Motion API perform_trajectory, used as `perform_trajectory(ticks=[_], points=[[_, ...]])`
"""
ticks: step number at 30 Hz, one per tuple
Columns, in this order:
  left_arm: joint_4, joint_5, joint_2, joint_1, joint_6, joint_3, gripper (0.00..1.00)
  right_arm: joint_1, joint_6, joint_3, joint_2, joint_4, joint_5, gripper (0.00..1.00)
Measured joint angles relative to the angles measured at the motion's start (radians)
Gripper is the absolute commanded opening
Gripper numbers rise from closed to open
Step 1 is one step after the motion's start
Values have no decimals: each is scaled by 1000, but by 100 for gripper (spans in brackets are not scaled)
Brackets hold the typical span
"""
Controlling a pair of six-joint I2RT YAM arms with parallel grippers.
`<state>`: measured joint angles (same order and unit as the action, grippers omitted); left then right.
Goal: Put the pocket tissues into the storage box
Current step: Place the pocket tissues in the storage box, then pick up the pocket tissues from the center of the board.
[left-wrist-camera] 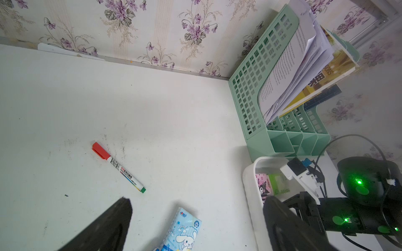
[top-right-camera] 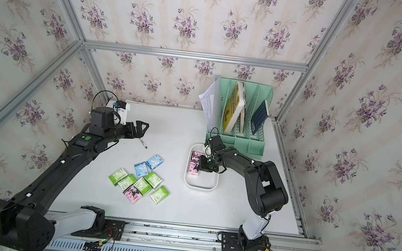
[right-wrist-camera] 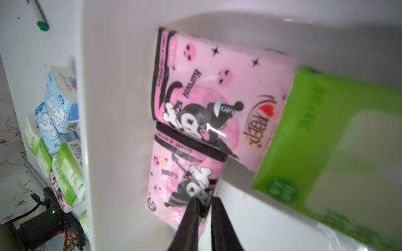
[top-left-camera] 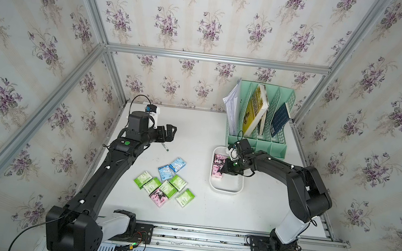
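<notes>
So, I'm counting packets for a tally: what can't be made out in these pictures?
- Both top views: the right arm covers part of the storage box, hiding its green packet.
- Right wrist view: whether the right tool grips the pink packet or just touches it.
- Both top views: the left tool hides the marker cap.

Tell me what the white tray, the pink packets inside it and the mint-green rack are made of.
Shallow white storage box: likely moulded plastic, with smooth, faintly glossy walls. Pink cartoon-printed tissue packets: thin glossy plastic film, with glare and crinkled seams. Mint-green lattice file organiser: rigid matte plastic, with a moulded grid.
</notes>
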<state>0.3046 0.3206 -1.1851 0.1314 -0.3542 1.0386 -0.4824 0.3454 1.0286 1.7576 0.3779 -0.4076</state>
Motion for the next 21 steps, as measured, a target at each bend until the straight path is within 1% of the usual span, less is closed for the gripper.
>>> perform_trajectory(ticks=[3, 6, 13, 15, 17, 19, 21], points=[[0, -2, 2, 0, 5, 0, 99, 0, -1, 8, -1, 0, 0, 20], [4, -2, 6, 0, 7, 0, 99, 0, -3, 16, -12, 2, 1, 25], [17, -5, 12, 0, 6, 1, 99, -11, -47, 80, -119, 33, 38, 42], [21, -6, 12, 0, 4, 6, 99, -34, -71, 95, -152, 22, 53, 47], [22, -8, 17, 0, -2, 12, 99, -79, -98, 103, -168, 3, 59, 49], [23, -23, 29, 0, -15, 12, 99, -125, -121, 116, -158, -14, 51, 50], [23, -33, 43, -5, -22, 3, 99, -166, -145, 150, -115, -26, 29, 52]])
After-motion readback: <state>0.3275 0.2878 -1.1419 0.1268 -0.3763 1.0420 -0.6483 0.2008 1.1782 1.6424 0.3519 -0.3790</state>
